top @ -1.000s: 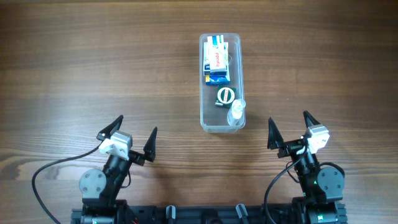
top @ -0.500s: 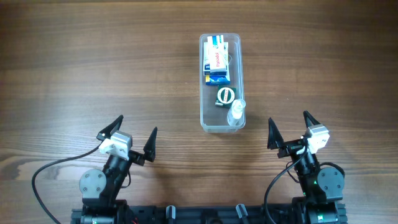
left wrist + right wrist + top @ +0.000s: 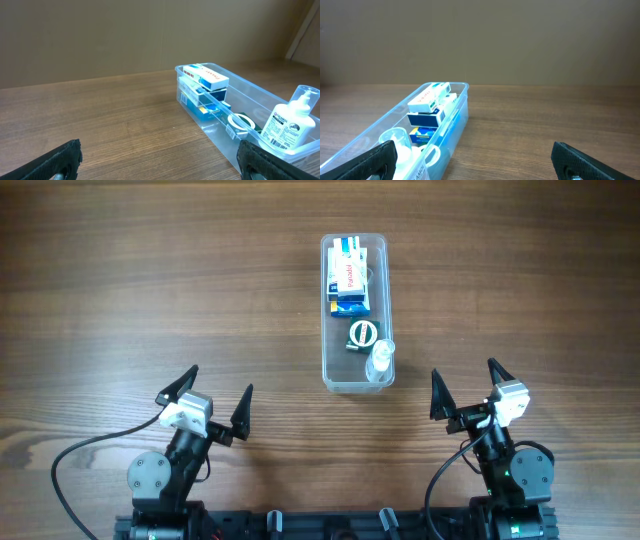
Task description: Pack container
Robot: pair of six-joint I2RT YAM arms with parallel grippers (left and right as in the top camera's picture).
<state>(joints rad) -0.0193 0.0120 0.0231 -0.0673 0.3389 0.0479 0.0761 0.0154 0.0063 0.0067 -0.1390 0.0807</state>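
The clear plastic container (image 3: 327, 330) lies lengthwise at the table's middle back; it also shows in the left wrist view (image 3: 260, 97) and the right wrist view (image 3: 452, 120). Inside it are stacked small boxes (image 3: 348, 278), white-and-red on blue ones, a white tape roll (image 3: 362, 333) and a small white pump bottle (image 3: 380, 360) at the near end. My left gripper (image 3: 207, 402) is open and empty at the front left, well away from the container. My right gripper (image 3: 468, 390) is open and empty at the front right, below and right of it.
The wooden table (image 3: 150, 290) spreads bare on both sides of the container. Black cables (image 3: 70, 455) run by the arm bases at the front edge.
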